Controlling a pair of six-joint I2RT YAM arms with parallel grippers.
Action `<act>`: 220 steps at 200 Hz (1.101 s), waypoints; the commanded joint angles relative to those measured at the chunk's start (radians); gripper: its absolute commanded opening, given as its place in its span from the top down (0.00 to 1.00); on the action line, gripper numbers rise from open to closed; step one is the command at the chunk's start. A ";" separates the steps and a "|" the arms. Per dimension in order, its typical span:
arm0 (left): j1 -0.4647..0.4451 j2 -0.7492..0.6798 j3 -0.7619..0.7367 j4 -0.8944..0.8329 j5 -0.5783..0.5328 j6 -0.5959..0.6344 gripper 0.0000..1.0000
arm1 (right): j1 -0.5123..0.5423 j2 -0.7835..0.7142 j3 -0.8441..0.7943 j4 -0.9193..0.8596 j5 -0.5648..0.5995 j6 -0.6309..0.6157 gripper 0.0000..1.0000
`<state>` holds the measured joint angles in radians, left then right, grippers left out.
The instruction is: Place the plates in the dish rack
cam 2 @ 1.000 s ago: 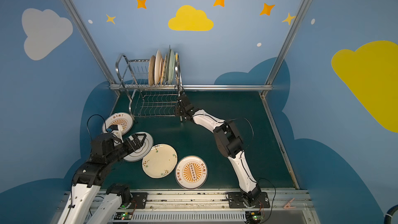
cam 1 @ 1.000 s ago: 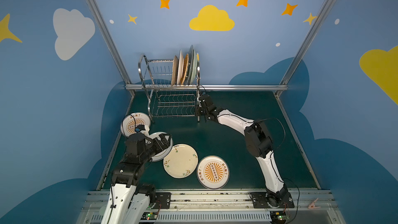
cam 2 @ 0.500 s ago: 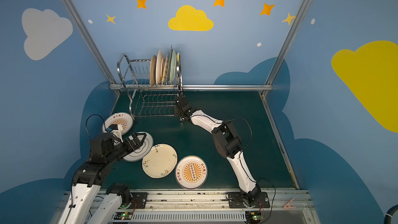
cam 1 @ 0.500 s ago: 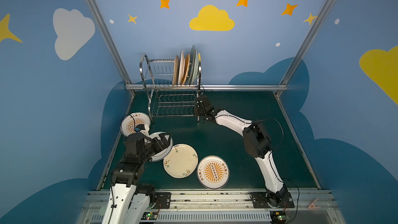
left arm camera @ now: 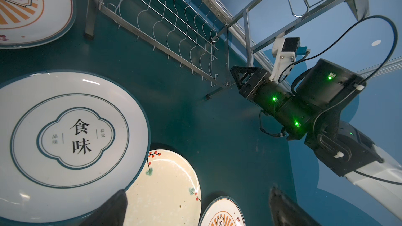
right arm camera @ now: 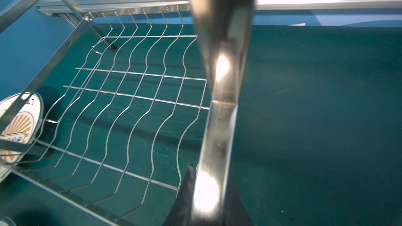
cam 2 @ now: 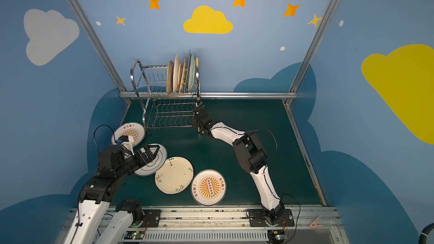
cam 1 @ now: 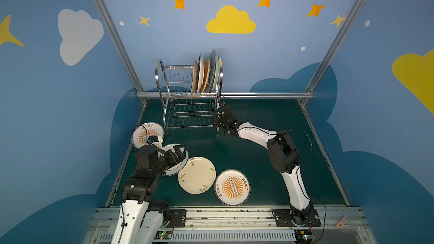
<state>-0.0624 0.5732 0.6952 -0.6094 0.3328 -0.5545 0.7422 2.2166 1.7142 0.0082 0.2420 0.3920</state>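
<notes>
Four plates [cam 1: 196, 175] lay on the tabletop [cam 1: 258, 118], five stood in the dish rack [cam 1: 191, 116]. Left fingers [left arm camera: 113, 211] gaped above one; right fingers [right arm camera: 185, 196] clamped its frame.

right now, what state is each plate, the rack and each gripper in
dish rack, upright
racked plates, on edge in upper tier
sunburst plate by rack, flat on table
cream floral plate, flat on table
emblem plate, flat, rim overlapping cream floral plate
front sunburst plate, flat on table
left gripper, open above emblem plate
right gripper, shut on dish rack's frame
</notes>
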 commanded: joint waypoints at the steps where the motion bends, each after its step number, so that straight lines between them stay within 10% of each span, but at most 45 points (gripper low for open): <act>1: 0.004 -0.007 -0.010 0.015 0.014 0.010 0.00 | -0.053 -0.073 -0.053 -0.028 0.024 0.082 1.00; 84: 0.004 -0.012 -0.019 0.022 0.003 0.005 0.00 | -0.084 -0.159 -0.153 -0.024 0.048 0.067 1.00; 141: 0.002 -0.003 -0.237 0.401 -0.195 -0.306 0.00 | -0.086 -0.168 -0.154 -0.037 0.032 0.068 1.00; 220: 0.017 0.479 -0.064 0.604 -0.372 -0.096 0.00 | -0.090 -0.158 -0.140 -0.053 -0.010 0.077 1.00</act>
<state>-0.0513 0.9287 0.5392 -0.1024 0.0303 -0.7513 0.6937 2.1181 1.5753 0.0189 0.2226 0.3313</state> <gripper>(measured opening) 0.998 0.141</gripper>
